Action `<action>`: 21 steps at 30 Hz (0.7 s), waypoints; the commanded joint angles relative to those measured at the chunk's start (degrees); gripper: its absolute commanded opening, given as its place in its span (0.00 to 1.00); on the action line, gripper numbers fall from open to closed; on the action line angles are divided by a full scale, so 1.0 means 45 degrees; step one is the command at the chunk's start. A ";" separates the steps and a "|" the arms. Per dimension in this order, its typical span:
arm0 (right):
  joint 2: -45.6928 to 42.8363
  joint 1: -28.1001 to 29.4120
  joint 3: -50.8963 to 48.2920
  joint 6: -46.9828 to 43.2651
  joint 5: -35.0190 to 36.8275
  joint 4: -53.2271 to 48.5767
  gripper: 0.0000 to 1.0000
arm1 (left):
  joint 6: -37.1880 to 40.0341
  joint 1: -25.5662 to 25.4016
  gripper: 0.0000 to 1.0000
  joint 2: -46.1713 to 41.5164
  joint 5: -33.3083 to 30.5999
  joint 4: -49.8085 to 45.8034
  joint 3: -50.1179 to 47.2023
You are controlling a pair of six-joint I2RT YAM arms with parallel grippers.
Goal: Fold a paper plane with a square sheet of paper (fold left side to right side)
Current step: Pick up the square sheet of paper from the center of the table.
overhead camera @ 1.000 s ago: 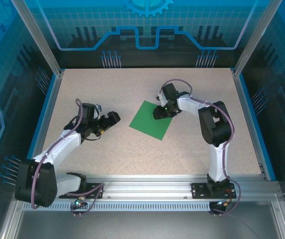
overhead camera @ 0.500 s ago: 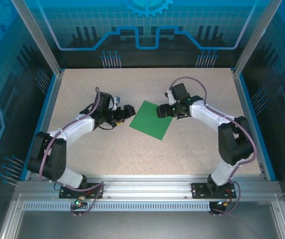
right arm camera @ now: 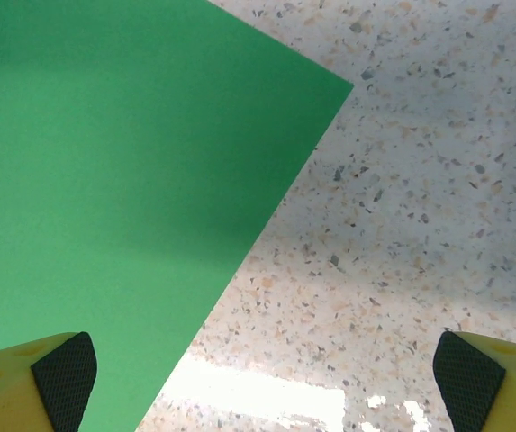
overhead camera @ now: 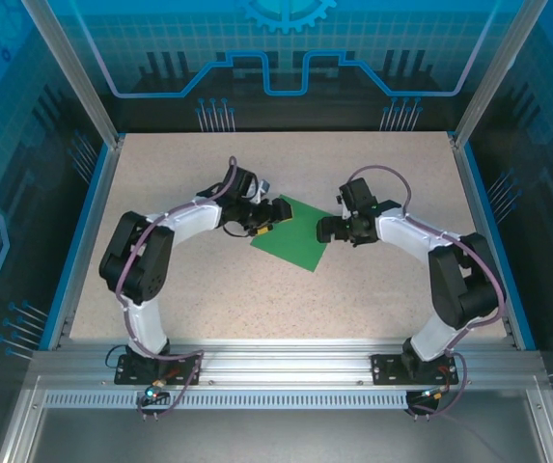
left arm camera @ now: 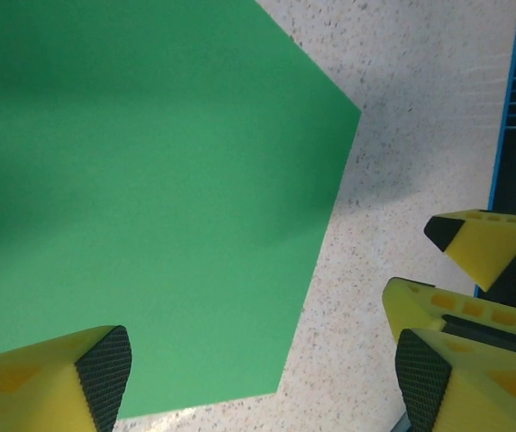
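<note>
Handover before first fold
Right pincer point(overhead camera: 326, 230), open, has backed off the flat bright green square paper sheet point(overhead camera: 295, 239); left pincer point(overhead camera: 279, 212), open, now straddles its edge.

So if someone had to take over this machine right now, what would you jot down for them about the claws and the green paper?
Left claw: open, holding nothing, over the sheet's upper-left edge, with one finger above paper and the other above the table.
Right claw: open, holding nothing, straddling the sheet's edge near its right corner.
Square sheet of paper: flat on the table between the claws, turned like a diamond.
Done: no crease visible.
Left: fold the left side over to the right side, then all later folds.
</note>
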 commanded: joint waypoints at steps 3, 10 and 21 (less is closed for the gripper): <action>0.1169 -0.0148 0.1348 -0.0081 0.0332 0.0031 1.00 | 0.0424 -0.0083 0.80 0.0592 -0.0348 -0.1080 0.0285; 0.2710 -0.0153 0.3050 -0.0408 0.0584 -0.0235 1.00 | 0.0429 -0.0088 0.80 0.0558 -0.0672 -0.1164 -0.0254; 0.4161 -0.0114 0.4000 -0.0292 -0.0024 -0.0427 1.00 | 0.0332 -0.0282 0.78 0.0800 -0.0664 -0.1150 -0.0463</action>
